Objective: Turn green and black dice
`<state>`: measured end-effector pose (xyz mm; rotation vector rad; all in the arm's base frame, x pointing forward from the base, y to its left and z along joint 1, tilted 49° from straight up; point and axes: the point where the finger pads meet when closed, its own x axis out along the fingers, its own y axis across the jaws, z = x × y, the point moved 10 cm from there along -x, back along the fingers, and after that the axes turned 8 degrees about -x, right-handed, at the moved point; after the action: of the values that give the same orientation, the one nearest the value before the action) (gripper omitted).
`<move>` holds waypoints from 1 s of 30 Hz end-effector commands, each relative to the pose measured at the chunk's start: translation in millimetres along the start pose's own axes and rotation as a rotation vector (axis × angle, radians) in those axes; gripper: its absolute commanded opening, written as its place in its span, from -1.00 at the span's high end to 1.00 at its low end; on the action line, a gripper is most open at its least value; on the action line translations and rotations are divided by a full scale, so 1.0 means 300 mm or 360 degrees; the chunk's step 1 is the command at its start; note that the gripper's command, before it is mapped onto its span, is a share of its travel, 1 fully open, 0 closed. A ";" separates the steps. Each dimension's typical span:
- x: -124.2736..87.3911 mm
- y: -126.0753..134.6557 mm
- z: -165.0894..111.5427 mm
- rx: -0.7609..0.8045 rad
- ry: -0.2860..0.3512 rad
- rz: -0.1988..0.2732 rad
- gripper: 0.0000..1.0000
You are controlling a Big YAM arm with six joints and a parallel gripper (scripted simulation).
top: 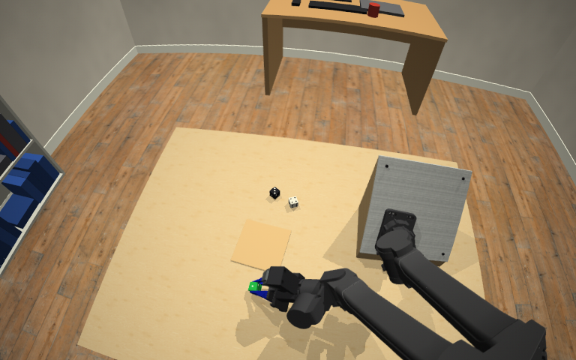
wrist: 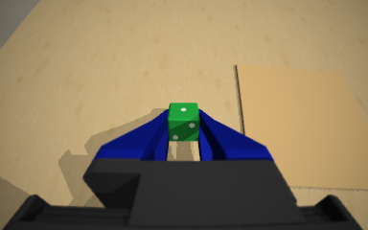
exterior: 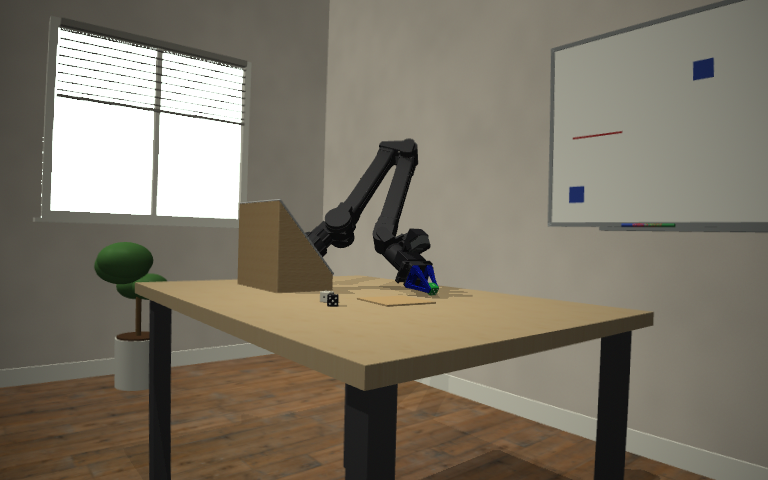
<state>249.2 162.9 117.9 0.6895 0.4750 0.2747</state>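
My gripper (wrist: pixel 183 115) is shut on the green die (wrist: pixel 183 121), held between the blue fingers low over the table, just off the near corner of the mat (top: pixel 261 244). In the wrist view the die's upper face shows one pip and the face toward the camera shows two. The die also shows in the top view (top: pixel 254 286) and in the exterior view (exterior: pixel 433 289). The black die (top: pixel 275 192) and the white die (top: pixel 292 202) lie on the table beyond the mat, close together but apart. The mat lies flat with no die on it.
A wedge-shaped block (top: pixel 414 212) carrying the arm's base stands at the right of the table. The table's front edge is well away from the gripper. A desk (top: pixel 352 37) stands far off on the floor.
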 end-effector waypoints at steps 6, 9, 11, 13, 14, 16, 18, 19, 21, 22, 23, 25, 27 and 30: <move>0.013 0.018 -0.015 0.0022 -0.0015 0.0030 0.60; 0.015 0.019 -0.018 0.0023 -0.0015 0.0031 0.60; 0.011 0.032 -0.002 0.0032 -0.0042 0.0055 0.60; 0.014 0.029 -0.012 0.0027 -0.0027 0.0047 0.60; 0.015 0.025 -0.016 0.0025 -0.0022 0.0041 0.60; 0.014 0.019 -0.020 0.0021 -0.0014 0.0030 0.60; 0.015 0.017 -0.018 0.0023 -0.0017 0.0026 0.60; 0.015 0.017 -0.017 0.0023 -0.0017 0.0027 0.60; 0.015 0.017 -0.017 0.0023 -0.0017 0.0027 0.60; 0.015 0.017 -0.017 0.0023 -0.0017 0.0027 0.60; 0.015 0.017 -0.017 0.0023 -0.0017 0.0027 0.60; 0.015 0.017 -0.017 0.0023 -0.0017 0.0027 0.60; 0.015 0.017 -0.017 0.0023 -0.0017 0.0027 0.60; 0.015 0.017 -0.017 0.0023 -0.0017 0.0027 0.60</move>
<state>249.1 168.6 114.3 0.6914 0.4730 0.2782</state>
